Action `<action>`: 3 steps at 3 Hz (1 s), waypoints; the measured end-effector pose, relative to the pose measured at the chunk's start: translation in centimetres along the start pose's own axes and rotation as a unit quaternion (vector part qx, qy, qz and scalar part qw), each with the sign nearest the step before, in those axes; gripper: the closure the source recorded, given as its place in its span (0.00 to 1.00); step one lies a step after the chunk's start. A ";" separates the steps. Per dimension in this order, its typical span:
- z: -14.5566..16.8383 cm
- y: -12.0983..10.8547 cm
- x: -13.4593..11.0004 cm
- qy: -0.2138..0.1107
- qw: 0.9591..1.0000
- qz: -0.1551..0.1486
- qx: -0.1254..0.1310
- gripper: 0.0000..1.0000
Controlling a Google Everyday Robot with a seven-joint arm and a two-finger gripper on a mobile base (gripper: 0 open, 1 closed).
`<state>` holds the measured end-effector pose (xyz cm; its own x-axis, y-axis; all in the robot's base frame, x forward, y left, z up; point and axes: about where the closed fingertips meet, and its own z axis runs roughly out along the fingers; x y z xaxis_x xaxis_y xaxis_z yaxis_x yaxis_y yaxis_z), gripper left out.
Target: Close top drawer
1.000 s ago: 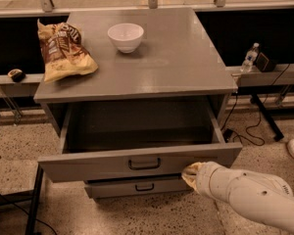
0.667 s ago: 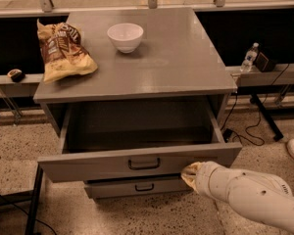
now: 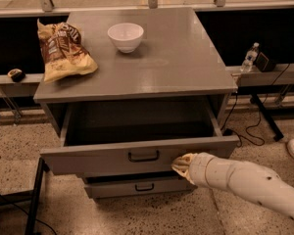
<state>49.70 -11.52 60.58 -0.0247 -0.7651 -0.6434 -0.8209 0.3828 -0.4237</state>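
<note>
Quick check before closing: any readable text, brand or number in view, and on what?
None can be read.
Snack bag on the cabinet top: dark printed logo, too blurred.
Water bottle at right: label too small.
Top drawer front, with the gripper at it right of the handle: no markings.

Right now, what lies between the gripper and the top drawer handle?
Only bare top drawer front panel, in camera view; the gripper is right of the handle.
</note>
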 end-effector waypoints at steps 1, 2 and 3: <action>0.9 -2.3 -1.4 -0.068 0.998 0.001 -0.006 1.00; 3.1 -3.0 -3.4 -0.110 0.994 -0.005 -0.023 1.00; 3.6 -3.9 -3.5 -0.120 0.993 -0.002 -0.020 1.00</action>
<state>55.08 -8.45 62.16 0.1110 -0.6188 -0.7776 -0.8427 0.3562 -0.4038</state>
